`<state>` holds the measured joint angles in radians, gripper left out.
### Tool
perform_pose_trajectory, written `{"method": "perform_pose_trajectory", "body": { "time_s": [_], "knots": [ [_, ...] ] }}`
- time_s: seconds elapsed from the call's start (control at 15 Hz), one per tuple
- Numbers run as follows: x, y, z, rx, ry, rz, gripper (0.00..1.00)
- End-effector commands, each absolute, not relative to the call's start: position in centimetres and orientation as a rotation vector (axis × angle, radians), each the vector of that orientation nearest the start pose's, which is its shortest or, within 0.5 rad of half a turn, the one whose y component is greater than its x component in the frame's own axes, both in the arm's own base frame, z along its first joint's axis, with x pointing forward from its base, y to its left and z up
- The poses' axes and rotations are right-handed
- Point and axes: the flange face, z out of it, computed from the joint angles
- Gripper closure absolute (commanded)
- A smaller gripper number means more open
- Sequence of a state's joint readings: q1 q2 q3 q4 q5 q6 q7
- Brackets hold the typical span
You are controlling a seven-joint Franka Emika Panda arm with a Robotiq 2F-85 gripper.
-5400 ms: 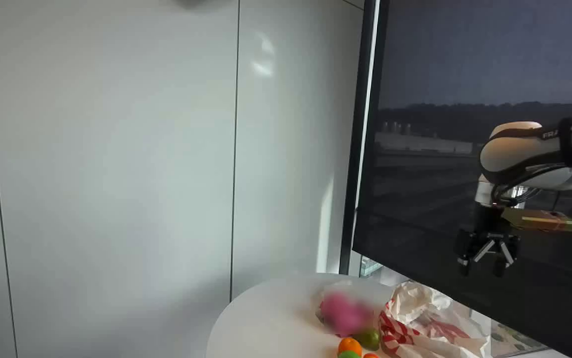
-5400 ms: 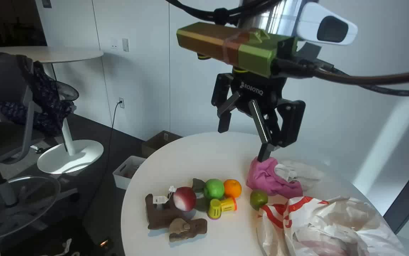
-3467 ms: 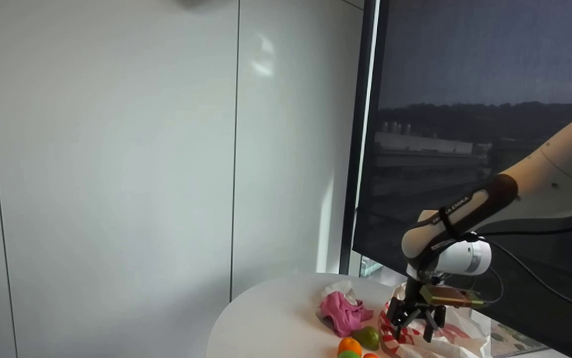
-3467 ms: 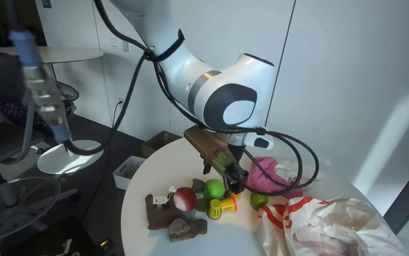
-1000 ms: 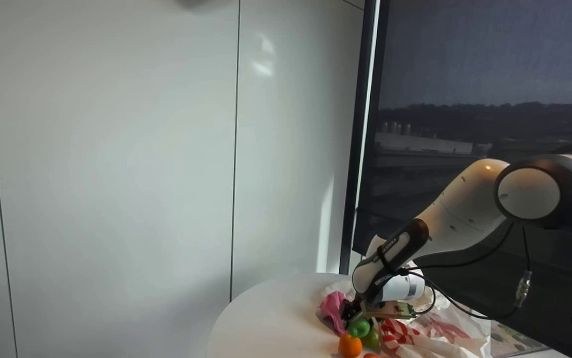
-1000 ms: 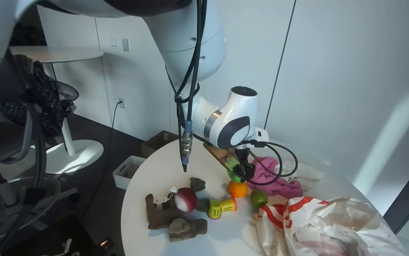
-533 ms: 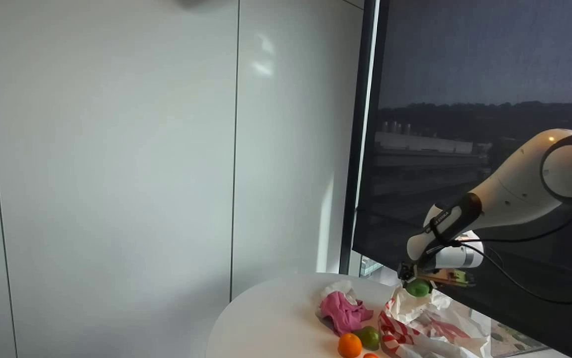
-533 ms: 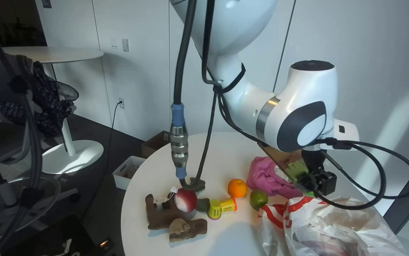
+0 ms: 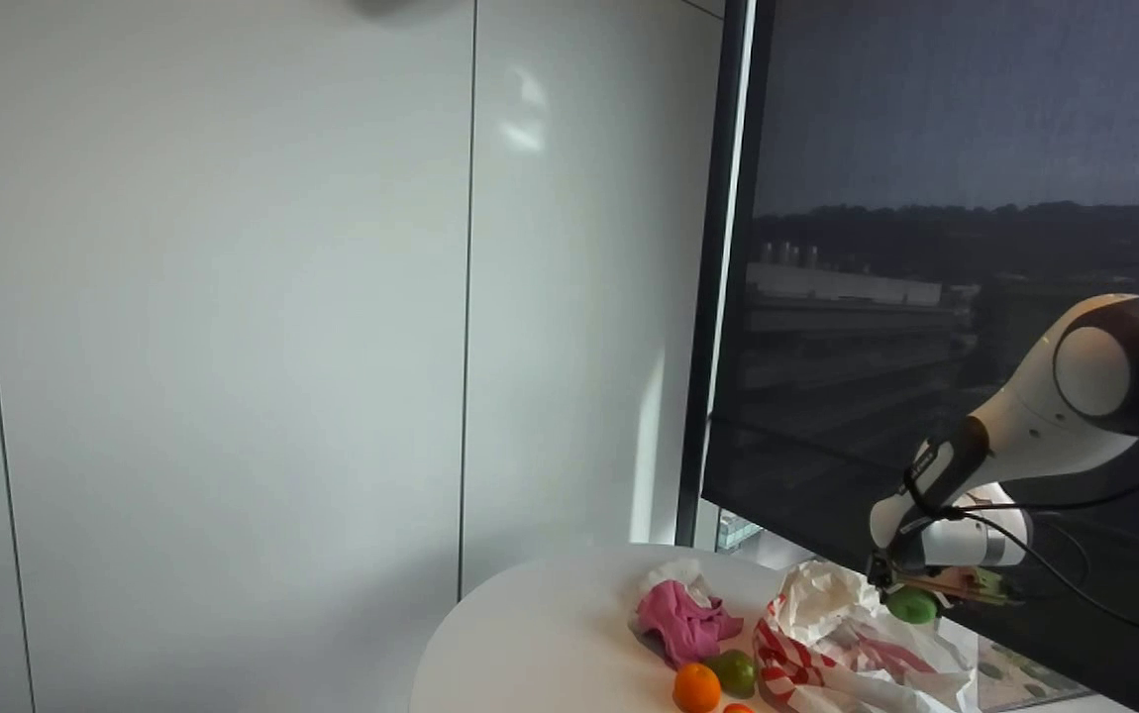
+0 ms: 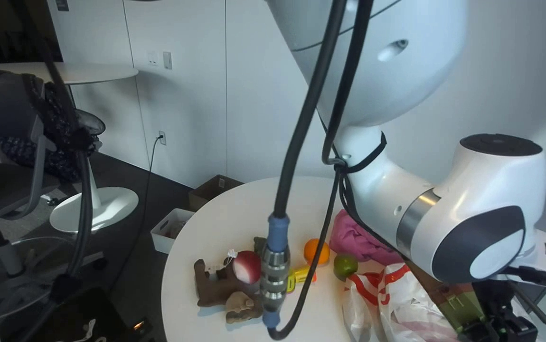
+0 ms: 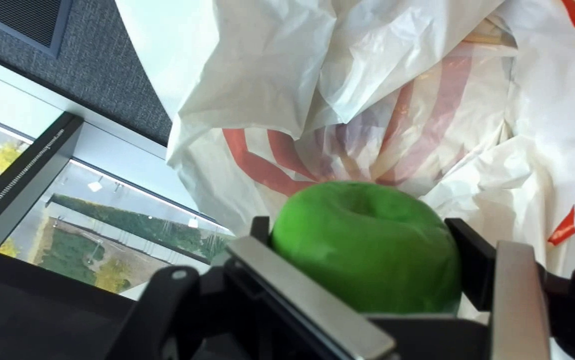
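Note:
My gripper (image 11: 365,245) is shut on a green apple (image 11: 367,250); its two black fingers press the apple's sides. The wrist view shows the apple in front of the open mouth of a crumpled white plastic bag (image 11: 277,65) with red stripes. In an exterior view the apple (image 9: 914,606) hangs at the bag's far right side, above the bag (image 9: 857,663). In an exterior view the gripper's body (image 10: 501,325) is at the lower right by the bag (image 10: 413,308); its fingertips and the apple are hidden there.
On the round white table (image 10: 235,209) are an orange (image 10: 315,251), a dark green fruit (image 10: 345,266), a pink cloth (image 10: 356,237), a red and white ball (image 10: 247,267), a yellow tub (image 10: 300,275) and brown plush toys (image 10: 221,287). The arm's cable (image 10: 301,133) hangs over the table.
The gripper was open above the table, went down and took the green apple from beside the orange. It has carried the apple over to the bag, most recently farther over it and lower.

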<state>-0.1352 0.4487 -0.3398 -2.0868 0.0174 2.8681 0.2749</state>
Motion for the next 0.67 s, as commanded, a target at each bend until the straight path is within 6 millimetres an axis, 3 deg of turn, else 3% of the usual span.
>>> {"method": "perform_pose_trajectory", "body": {
  "time_s": [0.0, 0.53, 0.6],
  "knots": [
    [56.6, -29.1, 23.0, -3.035, 1.155, -0.574, 0.4],
    [57.8, -31.4, 18.5, -2.975, 1.228, -0.504, 0.4],
    [57.8, -31.4, 18.0, -2.964, 1.234, -0.484, 0.04]
  ]
}}
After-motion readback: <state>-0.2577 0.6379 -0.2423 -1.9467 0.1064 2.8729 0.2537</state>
